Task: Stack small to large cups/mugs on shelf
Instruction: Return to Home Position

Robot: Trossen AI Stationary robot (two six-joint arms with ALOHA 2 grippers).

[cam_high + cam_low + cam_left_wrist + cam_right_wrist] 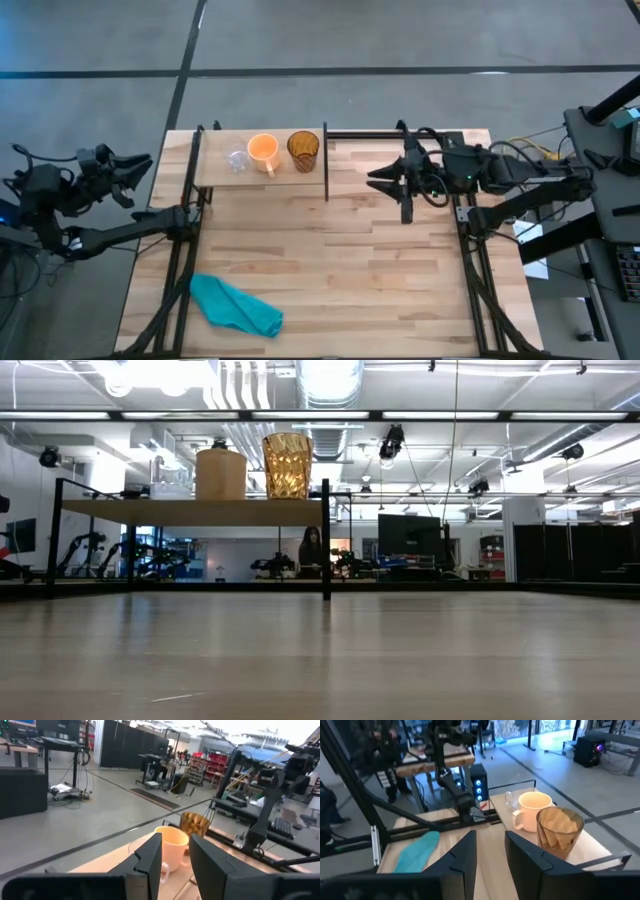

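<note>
Cups all stand on the shelf (215, 172), a raised pale board at the back left of the desk (350, 260). The tiny clear glass cup (237, 160), orange mug (263, 149) and amber tumbler (303, 149) sit side by side in a row from small to large, none nested. The left gripper (138, 180) hangs beyond the desk's left edge, fingers spread and empty. The right gripper (375, 183) hovers near the shelf's right end, fingers spread and empty. Placing looks finished; probably only parking the arms is left.
</note>
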